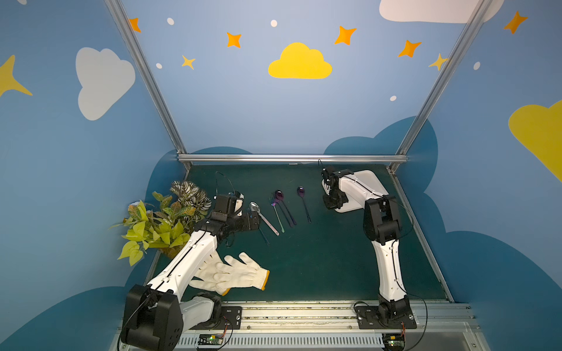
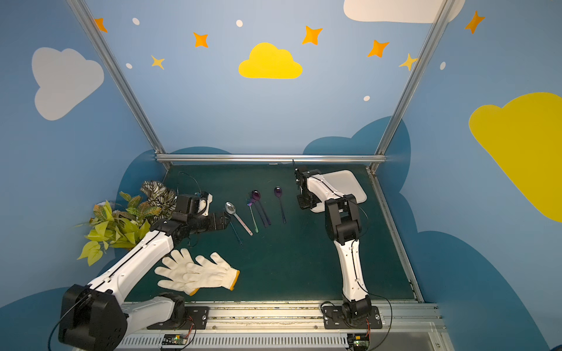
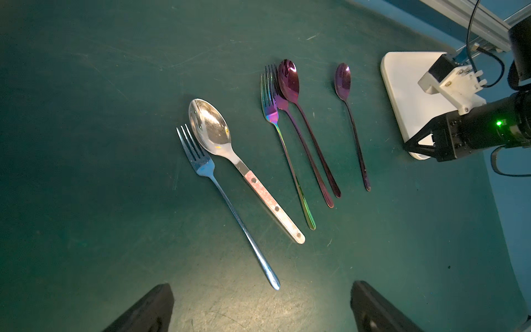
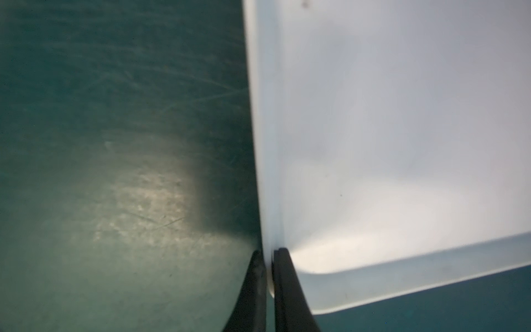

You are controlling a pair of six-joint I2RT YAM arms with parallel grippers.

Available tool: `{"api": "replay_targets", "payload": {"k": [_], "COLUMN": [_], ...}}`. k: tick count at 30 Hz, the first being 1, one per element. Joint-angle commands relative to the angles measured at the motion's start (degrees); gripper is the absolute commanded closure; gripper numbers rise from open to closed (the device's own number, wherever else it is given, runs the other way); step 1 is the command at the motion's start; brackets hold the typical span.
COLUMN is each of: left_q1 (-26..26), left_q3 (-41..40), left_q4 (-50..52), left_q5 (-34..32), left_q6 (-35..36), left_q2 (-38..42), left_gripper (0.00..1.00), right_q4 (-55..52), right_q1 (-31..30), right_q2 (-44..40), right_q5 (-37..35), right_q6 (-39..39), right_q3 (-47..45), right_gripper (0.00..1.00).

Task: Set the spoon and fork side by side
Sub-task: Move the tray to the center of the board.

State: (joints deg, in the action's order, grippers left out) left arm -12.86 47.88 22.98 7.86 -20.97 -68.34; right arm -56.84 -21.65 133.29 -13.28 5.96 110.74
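At the tray [image 4: 264, 143] rim, right gripper [image 4: 269, 254] clamps it; left gripper [image 3: 261, 284] gapes wide, empty.

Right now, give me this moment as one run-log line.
left gripper: open, empty | right gripper: shut on white tray rim | blue fork, silver spoon: side by side

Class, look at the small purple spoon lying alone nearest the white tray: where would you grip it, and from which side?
I would grip the small purple spoon at mid-handle, from straight above, jaws across it: it lies flat, with bare mat on both sides.
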Motion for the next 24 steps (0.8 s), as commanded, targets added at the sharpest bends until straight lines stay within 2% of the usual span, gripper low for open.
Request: {"api": "replay_targets", "payload": {"k": [1, 8, 12, 15, 18, 24], "left_q1": [0.0, 0.0, 0.0, 0.3, 0.7, 1.4], "left_q3": [0.5, 1.9, 2.9, 1.7, 0.0, -4.4], "left_q4": [2.1, 10.2, 14.9, 15.4, 15.0, 12.4], "left_q5": [-0.8, 1.4, -1.2, -5.2, -6.8, -3.5], "left_q6": [1.0, 4.6, 8.2, 7.9, 5.5, 3.7], "left_q2": [1.4, 4.3, 6.6, 9.8, 13.8, 18.1], "left_gripper": [0.0, 0.0, 0.0, 0.0, 0.0, 0.0], "right_q4": [-2.8, -1.4, 0.7, 3.0, 4.0, 3.2], "right_q1": [0.0, -4.4, -9.3, -12.9, -18.8, -31.8], "right_q2": [-2.8, -13.1, -20.4, -26.3, -30.2, -34.2], "right_q5": [-0.8, 3.4, 4.5, 7.8, 9.2, 6.2], "right_q6": [5.2, 14.3, 16.1, 20.2, 25.9, 39.0], "right_q3": [-3.5, -15.0, -23.7, -30.9, -35.6, -37.6], "right_gripper": [1.0, 1.0, 1.0, 1.0, 1.0, 1.0]}}
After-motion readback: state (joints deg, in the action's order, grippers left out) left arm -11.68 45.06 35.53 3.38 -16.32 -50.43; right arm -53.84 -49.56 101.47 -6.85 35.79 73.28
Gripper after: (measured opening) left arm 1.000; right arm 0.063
